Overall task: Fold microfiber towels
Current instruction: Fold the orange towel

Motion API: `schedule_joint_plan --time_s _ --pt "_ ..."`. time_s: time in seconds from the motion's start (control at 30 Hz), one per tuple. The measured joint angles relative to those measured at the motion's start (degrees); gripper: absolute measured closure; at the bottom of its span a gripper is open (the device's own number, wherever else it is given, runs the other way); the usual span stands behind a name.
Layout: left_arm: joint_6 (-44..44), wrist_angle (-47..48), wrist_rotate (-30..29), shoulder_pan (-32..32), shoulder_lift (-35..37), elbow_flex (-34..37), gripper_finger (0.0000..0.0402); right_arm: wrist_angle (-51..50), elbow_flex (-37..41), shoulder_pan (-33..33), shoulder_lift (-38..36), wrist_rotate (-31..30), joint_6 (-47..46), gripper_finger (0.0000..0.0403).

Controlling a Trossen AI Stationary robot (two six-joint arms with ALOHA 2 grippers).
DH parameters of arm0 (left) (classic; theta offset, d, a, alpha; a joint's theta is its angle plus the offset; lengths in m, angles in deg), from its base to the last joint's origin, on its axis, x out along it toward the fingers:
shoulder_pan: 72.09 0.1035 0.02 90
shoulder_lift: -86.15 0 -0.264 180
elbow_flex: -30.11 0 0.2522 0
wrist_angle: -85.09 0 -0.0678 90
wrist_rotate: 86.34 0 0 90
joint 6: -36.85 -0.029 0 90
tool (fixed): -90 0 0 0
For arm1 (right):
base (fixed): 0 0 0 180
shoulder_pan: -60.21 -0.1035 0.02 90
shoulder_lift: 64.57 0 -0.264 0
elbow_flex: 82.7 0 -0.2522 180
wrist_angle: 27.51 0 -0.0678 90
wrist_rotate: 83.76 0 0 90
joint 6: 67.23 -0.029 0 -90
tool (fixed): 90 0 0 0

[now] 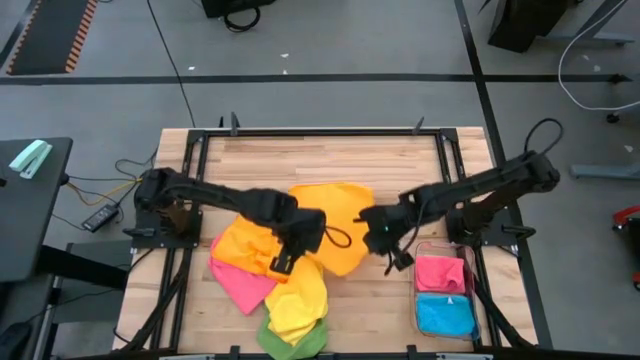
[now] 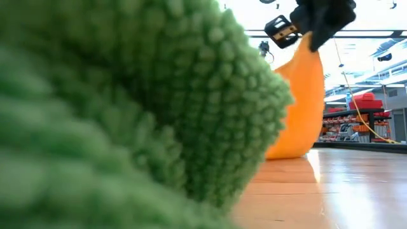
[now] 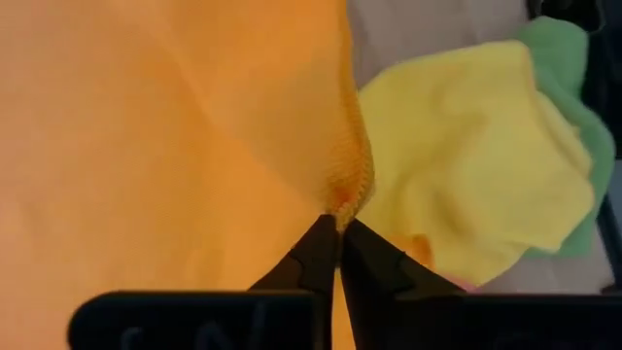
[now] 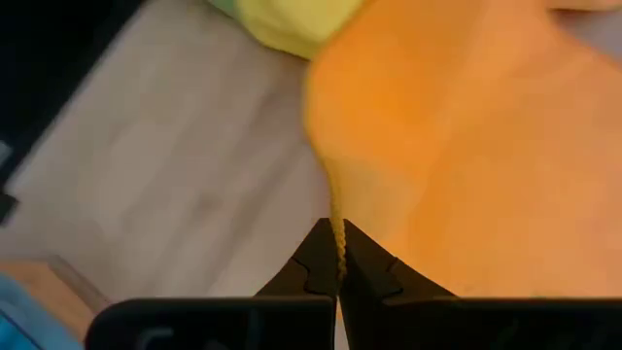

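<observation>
An orange towel (image 1: pixel 330 215) stretches across the table's middle between my two grippers. My left gripper (image 1: pixel 280 264) is shut on one of its corners, above the loose towels. My right gripper (image 1: pixel 398 260) is shut on its other near side, beside the bin. Under and beside the orange towel lie a pink towel (image 1: pixel 240 285), a yellow towel (image 1: pixel 298 302) and a green towel (image 1: pixel 290 342), crumpled on the wood near the front edge. In the low view the orange towel (image 2: pixel 299 108) hangs down with its lower end on the table. My left gripper pinches a corner of the orange towel (image 3: pixel 342 192) between its two fingers (image 3: pixel 313 255), slanting down from the table's left. The cloth falls away from the tips. One layer or several, I cannot tell. My right gripper pinches the orange towel's edge (image 4: pixel 336 206) between its two fingers (image 4: pixel 313 255), slanting down from the table's right. A thin line of the hem shows between the tips. The cloth spreads away from them over the table.
A clear bin (image 1: pixel 420 300) stands at the near right with a folded pink towel (image 1: pixel 440 272) and a folded blue towel (image 1: pixel 445 315) inside. A black frame (image 1: pixel 320 132) runs around the table. The green towel (image 2: pixel 127 114) fills most of the low view.
</observation>
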State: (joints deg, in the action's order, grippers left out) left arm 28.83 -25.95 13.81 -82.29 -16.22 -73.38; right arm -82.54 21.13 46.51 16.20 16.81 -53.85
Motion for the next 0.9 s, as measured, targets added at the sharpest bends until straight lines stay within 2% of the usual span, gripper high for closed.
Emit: schedule_joint_plan --time_s 0.1,0.23,0.37,0.53,0.7,0.9 --pt "1.4 -2.9 0.5 -2.5 0.0 2.2 0.0371 4.0 3.3 -2.9 0.0 2.9 -2.9 0.0397" --pt "1.4 -5.1 0.6 -4.0 0.0 4.3 0.0387 6.9 6.2 -5.1 0.0 2.9 -4.3 0.0397" --pt "1.5 -6.9 0.5 -2.6 0.0 5.6 0.0393 9.5 8.6 -4.1 0.0 0.9 -4.3 0.0397" --pt "1.2 -8.5 0.6 -0.8 0.0 8.8 0.0372 13.4 12.3 -1.6 0.1 4.1 -3.9 0.0397" --pt "0.1 -8.6 0.5 3.2 0.0 10.0 0.038 12.3 12.4 2.7 0.1 -2.8 -3.0 0.0397" --pt "-0.2 -8.3 -3.2 9.2 0.0 12.3 0.0391 11.9 12.4 9.4 0.1 -8.6 -3.1 0.0397"
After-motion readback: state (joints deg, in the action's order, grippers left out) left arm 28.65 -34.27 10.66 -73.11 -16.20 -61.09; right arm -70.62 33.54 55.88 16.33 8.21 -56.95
